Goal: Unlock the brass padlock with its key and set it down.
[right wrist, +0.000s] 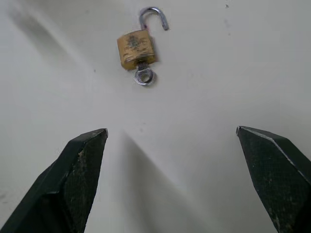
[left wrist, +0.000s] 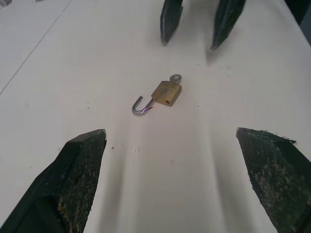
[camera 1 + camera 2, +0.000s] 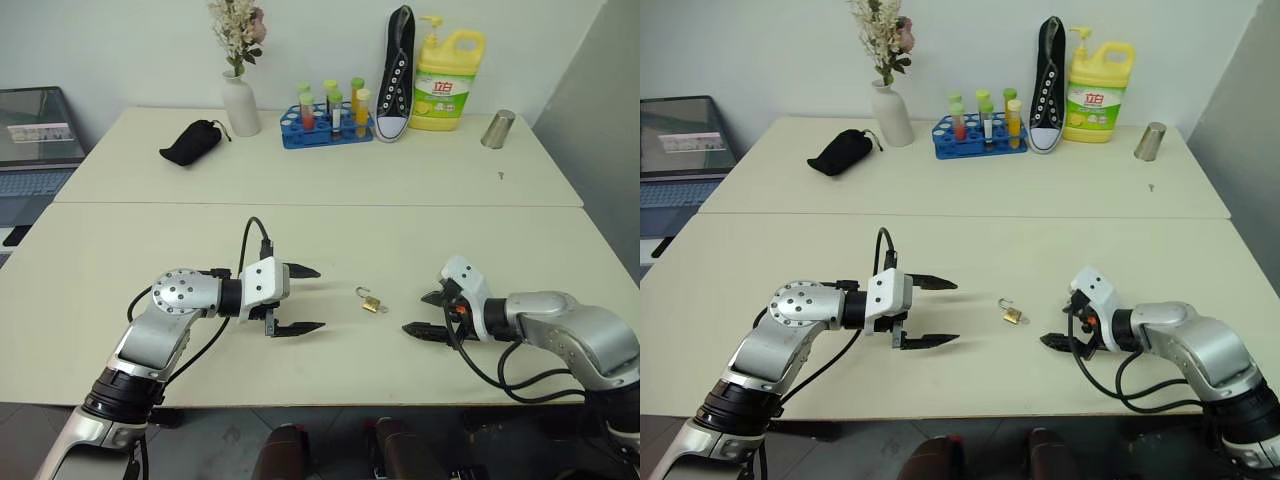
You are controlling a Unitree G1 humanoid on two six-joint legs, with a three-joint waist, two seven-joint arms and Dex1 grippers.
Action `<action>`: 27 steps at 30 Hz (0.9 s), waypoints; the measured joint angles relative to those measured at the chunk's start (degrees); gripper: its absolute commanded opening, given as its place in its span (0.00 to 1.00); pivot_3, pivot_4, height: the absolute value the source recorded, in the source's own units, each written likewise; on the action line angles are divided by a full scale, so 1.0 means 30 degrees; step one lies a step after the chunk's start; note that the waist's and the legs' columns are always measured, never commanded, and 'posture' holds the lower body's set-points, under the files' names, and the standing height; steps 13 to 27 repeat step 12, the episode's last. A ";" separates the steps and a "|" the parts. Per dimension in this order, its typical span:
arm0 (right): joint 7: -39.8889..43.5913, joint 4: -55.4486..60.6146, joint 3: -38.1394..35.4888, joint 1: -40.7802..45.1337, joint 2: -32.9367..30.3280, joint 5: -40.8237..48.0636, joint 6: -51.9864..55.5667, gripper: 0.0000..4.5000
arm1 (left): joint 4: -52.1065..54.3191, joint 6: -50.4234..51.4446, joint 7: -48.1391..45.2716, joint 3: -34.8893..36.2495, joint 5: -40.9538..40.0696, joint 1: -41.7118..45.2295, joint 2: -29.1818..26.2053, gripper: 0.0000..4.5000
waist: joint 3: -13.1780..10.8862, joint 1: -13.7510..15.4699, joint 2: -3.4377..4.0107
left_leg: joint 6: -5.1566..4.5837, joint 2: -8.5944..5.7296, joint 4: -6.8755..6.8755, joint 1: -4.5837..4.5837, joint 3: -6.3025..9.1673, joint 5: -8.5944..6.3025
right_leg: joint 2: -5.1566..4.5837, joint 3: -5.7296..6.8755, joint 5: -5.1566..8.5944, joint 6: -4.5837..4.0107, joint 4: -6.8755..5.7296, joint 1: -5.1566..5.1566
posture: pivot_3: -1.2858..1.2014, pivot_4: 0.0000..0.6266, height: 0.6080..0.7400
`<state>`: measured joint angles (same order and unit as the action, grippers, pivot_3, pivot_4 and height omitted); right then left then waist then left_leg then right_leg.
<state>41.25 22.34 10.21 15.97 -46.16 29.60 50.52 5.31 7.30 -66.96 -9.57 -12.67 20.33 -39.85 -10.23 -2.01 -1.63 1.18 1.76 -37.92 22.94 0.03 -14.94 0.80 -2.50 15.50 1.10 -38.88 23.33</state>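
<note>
Brass padlock [image 3: 371,303], one, lies between two open end effectors.

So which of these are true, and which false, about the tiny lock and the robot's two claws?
1. The small golden brass padlock lies on the cream table between both grippers. True.
2. Its thin silvery shackle is snapped shut. False: it is open.
3. The left gripper holds the padlock. False: its jaws are open, clear of it.
4. The right gripper is open. True.
5. A key sticks out of the padlock. True.
</note>
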 measured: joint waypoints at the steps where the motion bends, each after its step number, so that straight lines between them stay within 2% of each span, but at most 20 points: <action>1: -0.0081 0.0306 -0.0138 -0.0334 0.0004 -0.0334 -0.0581 1.00 | 0.0070 0.0011 -0.0062 -0.0005 0.0000 0.0010 -0.0127 1.00 | 0.0000 -0.0015 -0.0001 | 0.0001 0.0009 0.0002 -0.0001 0.0002 0.0000 | 0.0001 -0.0001 0.0000 -0.0001 -0.0001 0.0003 | 0.52 0.24 1.00; 7: 0.0608 0.1959 -0.1637 -0.1664 -0.0120 -0.0612 -0.3222 1.00 | 0.0274 -0.0034 -0.0969 -0.0023 -0.0005 0.0110 -0.0731 1.00 | -0.0005 0.0062 0.0002 | 0.0003 -0.0021 -0.0007 -0.0001 -0.0020 0.0001 | 0.0007 -0.0001 0.0000 -0.0001 -0.0002 0.0000 | 0.52 0.24 1.00; 12: 0.1301 0.2273 -0.2550 -0.2005 -0.0450 -0.0393 -0.3382 1.00 | 0.0256 0.0617 -0.1628 -0.0034 -0.0590 0.0970 -0.0678 1.00 | -0.0011 0.0111 -0.0007 | 0.0003 -0.0027 -0.0014 0.0002 -0.0019 0.0001 | 0.0004 0.0003 0.0000 -0.0001 -0.0001 -0.0002 | 0.52 0.24 1.00; 27: 0.1301 0.2273 -0.2550 -0.2005 -0.0450 -0.0393 -0.3382 1.00 | 0.0256 0.0617 -0.1628 -0.0034 -0.0590 0.0970 -0.0678 1.00 | -0.0011 0.0111 -0.0007 | 0.0003 -0.0027 -0.0014 0.0002 -0.0019 0.0001 | 0.0004 0.0003 0.0000 -0.0001 -0.0001 -0.0002 | 0.52 0.24 1.00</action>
